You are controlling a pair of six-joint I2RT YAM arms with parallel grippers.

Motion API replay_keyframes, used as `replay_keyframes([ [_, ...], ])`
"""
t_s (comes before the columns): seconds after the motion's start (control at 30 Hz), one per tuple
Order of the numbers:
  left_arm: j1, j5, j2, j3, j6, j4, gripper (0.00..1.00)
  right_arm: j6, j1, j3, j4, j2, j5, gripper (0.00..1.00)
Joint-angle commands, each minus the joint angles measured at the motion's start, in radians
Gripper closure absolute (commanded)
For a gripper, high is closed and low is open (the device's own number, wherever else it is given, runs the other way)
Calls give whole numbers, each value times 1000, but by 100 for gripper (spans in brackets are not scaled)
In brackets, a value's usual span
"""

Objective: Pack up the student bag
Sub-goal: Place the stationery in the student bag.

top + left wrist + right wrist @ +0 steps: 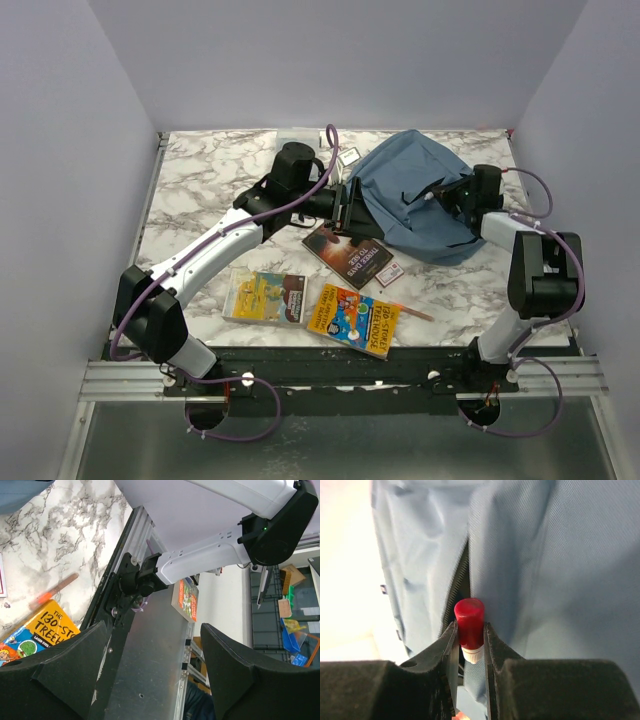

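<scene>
Top: student bag (415, 190) slumped toward the far right corner of the surface (200, 190), its mouth hard to make out. Left wrist: my left fingers (250, 680) wide, empty, bag cut off here. Right wrist: my right fingers (447, 647) narrow, pinching a red-capped tube (469, 622) at the zip (460, 580). Tube body hidden. It could snag on fabric or slip out and miss the opening.

Books (352, 320) before student bag (420, 200)
</scene>
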Motion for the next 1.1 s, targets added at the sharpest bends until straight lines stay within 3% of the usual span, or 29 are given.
replay_keyframes([
  [0.0, 4, 30, 7, 16, -1, 27, 22, 93, -30, -29, 228, 39, -100, 93],
  [0.13, 7, 34, 3, 16, -3, 30, 22, 148, -37, -13, 295, 93, -164, 91],
  [0.33, 6, 33, -1, 12, -6, 33, 21, 331, -37, -58, 543, 181, -254, 90],
  [0.47, 5, 33, -2, 11, -8, 36, 21, 357, -36, -52, 545, 202, -249, 84],
  [0.77, 5, 35, -1, 10, -13, 39, 21, 251, -37, -7, 347, 156, -240, 46],
  [0.9, 4, 39, 2, 6, -19, 46, 21, 199, -37, -7, 270, 121, -237, 45],
  [1.07, 4, 43, -1, 5, -24, 50, 21, 80, -37, 42, 92, 81, -219, 51],
])
